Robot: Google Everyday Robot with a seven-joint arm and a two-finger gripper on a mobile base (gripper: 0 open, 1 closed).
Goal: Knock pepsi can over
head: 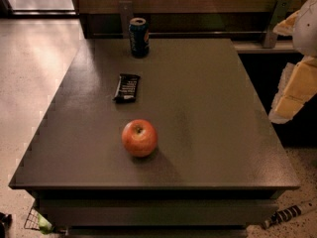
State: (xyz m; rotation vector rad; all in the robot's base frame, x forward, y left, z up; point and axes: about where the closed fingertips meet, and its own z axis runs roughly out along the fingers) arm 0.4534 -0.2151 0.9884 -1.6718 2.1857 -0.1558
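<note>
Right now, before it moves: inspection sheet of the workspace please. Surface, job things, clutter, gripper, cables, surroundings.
Surface: dark table, flat, matte top.
Job's things: can upright near the far edge, left of centre, touching nothing.
Clutter: black snack bar lying flat in front of the can, apart from it; red apple nearer the front edge.
Grippers: gripper at the right edge of the view, beyond the table's right side, far from the can.
Cables: striped rod-like thing on the floor by the front right corner; cannot tell whether it is a cable.
Surroundings: speckled floor on the left; metal brackets on the wall behind.
</note>
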